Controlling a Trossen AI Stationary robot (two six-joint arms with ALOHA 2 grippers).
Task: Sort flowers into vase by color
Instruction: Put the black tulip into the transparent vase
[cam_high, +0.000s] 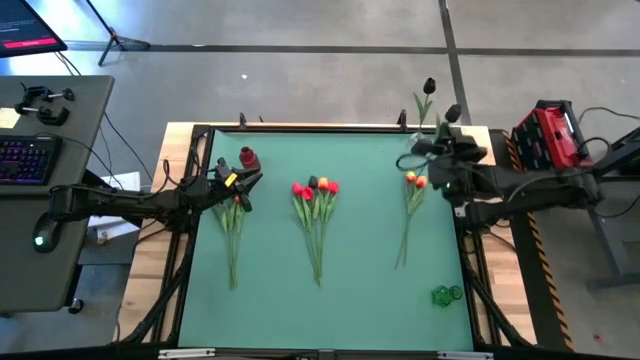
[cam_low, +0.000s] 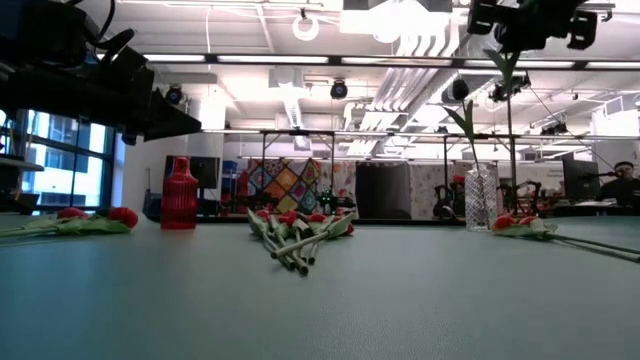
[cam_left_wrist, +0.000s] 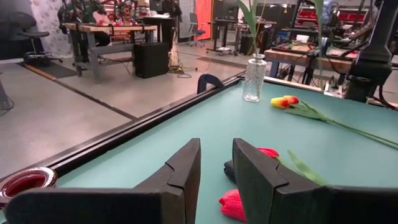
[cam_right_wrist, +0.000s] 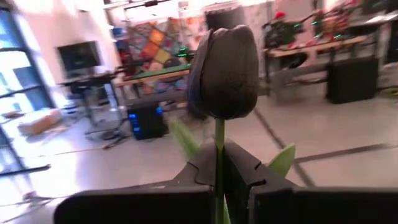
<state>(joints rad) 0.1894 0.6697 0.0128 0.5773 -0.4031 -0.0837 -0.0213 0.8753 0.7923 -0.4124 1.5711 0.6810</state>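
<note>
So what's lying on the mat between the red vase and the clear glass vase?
In the low view, the middle bunch of tulips lies between the red vase and the clear glass vase; the high view agrees.

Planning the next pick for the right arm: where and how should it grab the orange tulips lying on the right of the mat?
Grip the thin green stems just below the heads of the orange tulips, coming straight down from above with fingers across the stems. They lie flat on the green mat, heads toward the clear vase, so the stems are exposed and narrow.
</note>
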